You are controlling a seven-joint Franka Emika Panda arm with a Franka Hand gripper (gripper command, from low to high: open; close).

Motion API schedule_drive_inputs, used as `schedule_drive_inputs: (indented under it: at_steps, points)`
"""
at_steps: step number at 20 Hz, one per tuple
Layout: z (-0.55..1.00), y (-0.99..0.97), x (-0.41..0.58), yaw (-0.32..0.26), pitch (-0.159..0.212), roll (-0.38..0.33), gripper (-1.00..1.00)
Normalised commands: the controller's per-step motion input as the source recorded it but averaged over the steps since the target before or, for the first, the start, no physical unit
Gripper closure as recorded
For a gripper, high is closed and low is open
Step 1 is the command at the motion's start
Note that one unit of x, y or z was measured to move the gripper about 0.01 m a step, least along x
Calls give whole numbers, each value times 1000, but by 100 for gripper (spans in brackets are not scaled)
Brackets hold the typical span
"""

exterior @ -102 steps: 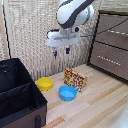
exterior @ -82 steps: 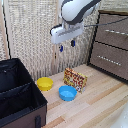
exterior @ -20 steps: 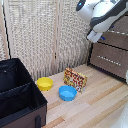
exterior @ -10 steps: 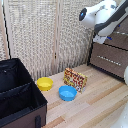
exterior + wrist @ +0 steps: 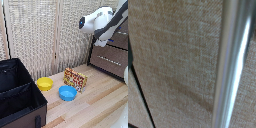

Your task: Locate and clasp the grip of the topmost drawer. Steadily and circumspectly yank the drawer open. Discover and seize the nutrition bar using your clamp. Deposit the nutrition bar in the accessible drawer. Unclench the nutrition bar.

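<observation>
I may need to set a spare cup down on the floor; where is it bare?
Bare wood lies between the blue bowl and the dresser, toward the exterior view's right. It is crowded where the yellow bowl, blue bowl and nutrition bar cluster beside the black bin.

Matt woven screen, pale wood floor, glossy plastic bowls, brushed metal bar
</observation>
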Motion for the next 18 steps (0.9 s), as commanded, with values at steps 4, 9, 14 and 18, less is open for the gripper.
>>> schedule_drive_inputs:
  at_steps: [4, 9, 14, 18]
  points:
    - [88, -16, -10, -46, 0, -28, 100]
    - [185, -3, -69, -64, 0, -28, 100]
    - [254, 124, -25, -96, 0, -45, 100]
    - [29, 681, 5, -157, -2, -30, 100]
